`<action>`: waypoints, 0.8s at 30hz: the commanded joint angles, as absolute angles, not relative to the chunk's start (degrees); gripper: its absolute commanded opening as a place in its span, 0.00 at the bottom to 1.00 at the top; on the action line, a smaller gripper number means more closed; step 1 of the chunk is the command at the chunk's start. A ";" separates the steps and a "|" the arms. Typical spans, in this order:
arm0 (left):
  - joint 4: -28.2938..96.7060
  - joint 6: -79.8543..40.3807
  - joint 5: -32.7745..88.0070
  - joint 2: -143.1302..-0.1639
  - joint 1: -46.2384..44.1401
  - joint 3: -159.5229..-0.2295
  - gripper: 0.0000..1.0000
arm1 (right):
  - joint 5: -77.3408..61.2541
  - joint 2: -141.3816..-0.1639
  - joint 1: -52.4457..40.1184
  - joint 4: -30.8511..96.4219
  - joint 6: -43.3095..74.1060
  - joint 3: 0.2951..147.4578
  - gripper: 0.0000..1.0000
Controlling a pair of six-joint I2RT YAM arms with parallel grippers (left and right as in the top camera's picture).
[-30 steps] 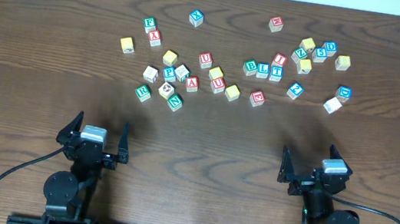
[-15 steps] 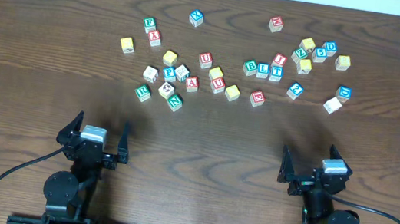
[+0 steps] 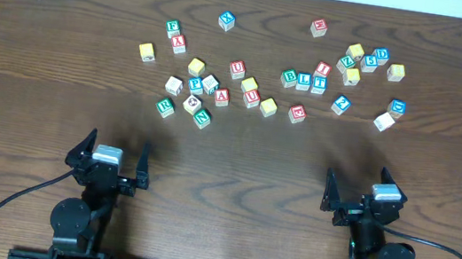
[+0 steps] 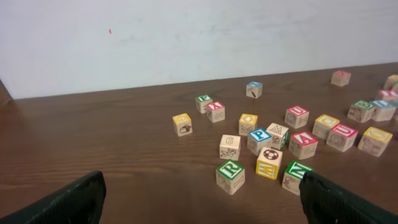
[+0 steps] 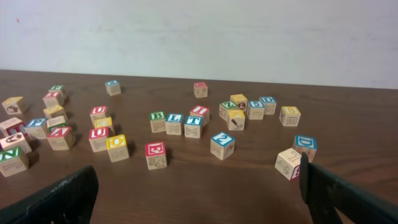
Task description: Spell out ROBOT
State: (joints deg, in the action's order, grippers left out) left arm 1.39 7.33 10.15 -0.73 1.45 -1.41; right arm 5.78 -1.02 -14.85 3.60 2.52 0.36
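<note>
The letter cubes lie scattered across the far half of the table. The green R cube (image 3: 165,107) (image 4: 230,176) is the nearest one on the left. The green B cube (image 3: 289,77) (image 5: 157,121) and the blue T cube (image 3: 318,85) (image 5: 193,126) stand in a short row with a blue L between them. A yellow O cube (image 3: 268,107) (image 5: 117,148) and another yellow cube (image 3: 249,85) (image 4: 326,126) sit near the middle. My left gripper (image 3: 111,155) (image 4: 200,186) and my right gripper (image 3: 359,189) (image 5: 196,177) hover raised at the near edge, both open and empty, well short of the cubes.
Red U (image 3: 237,68) and red A (image 3: 222,97) cubes, a green N (image 3: 202,118) and several other cubes mix in among the task cubes. A further cluster (image 3: 365,62) lies at the far right. A white wall backs the table.
</note>
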 commanded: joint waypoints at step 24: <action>5.50 2.35 16.12 -36.64 1.65 -28.77 0.98 | 5.41 -1.15 -14.28 3.86 2.07 0.32 0.99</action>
State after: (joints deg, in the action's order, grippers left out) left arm 4.82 3.14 14.09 -32.21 1.45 -24.91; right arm 5.74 -1.13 -14.85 3.62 2.50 0.36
